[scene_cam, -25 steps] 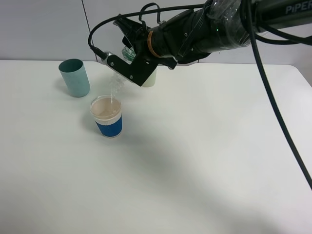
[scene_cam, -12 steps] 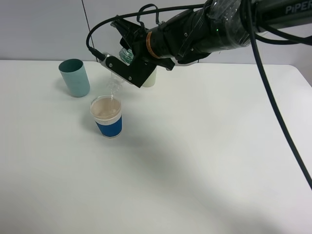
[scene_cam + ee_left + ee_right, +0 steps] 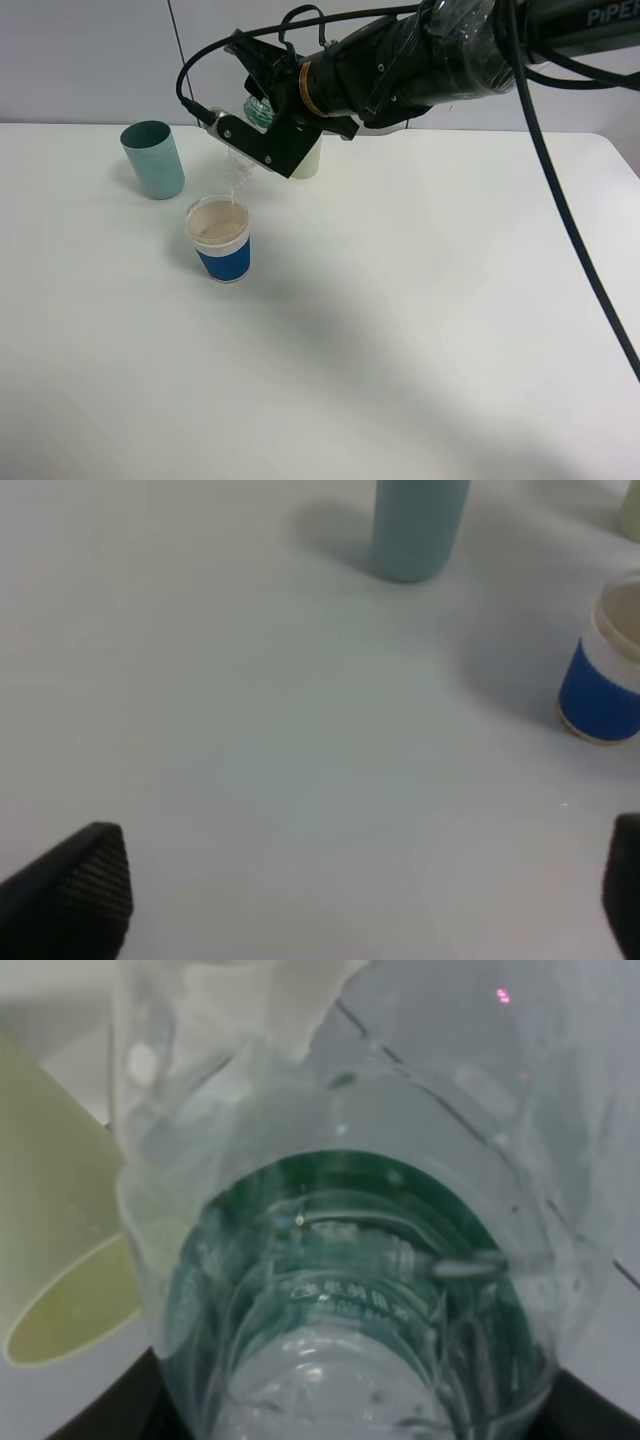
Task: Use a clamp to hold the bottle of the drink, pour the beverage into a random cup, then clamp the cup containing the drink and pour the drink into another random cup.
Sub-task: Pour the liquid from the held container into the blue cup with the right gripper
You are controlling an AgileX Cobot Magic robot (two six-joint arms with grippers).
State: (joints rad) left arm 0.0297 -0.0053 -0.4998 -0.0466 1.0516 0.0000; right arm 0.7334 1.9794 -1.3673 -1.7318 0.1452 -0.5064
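My right gripper (image 3: 258, 138) reaches across to the left and is shut on a clear plastic bottle (image 3: 240, 172) with a green label. The bottle is tipped mouth-down over a blue cup with a white band (image 3: 220, 240), which holds clear drink. A teal cup (image 3: 153, 159) stands behind and left of it. A cream cup (image 3: 309, 161) stands behind the gripper. In the right wrist view the bottle (image 3: 350, 1290) fills the frame, with the cream cup (image 3: 60, 1290) beside it. My left gripper (image 3: 350, 900) is open and empty over the table, away from the blue cup (image 3: 603, 675) and the teal cup (image 3: 418, 525).
The white table (image 3: 420, 330) stretches to the front and right of the cups. The right arm and its black cables (image 3: 560, 200) hang over the table's back and right side. The left arm does not show in the exterior view.
The right gripper and tipped bottle have barely moved and stay over the blue cup. The cups have not moved.
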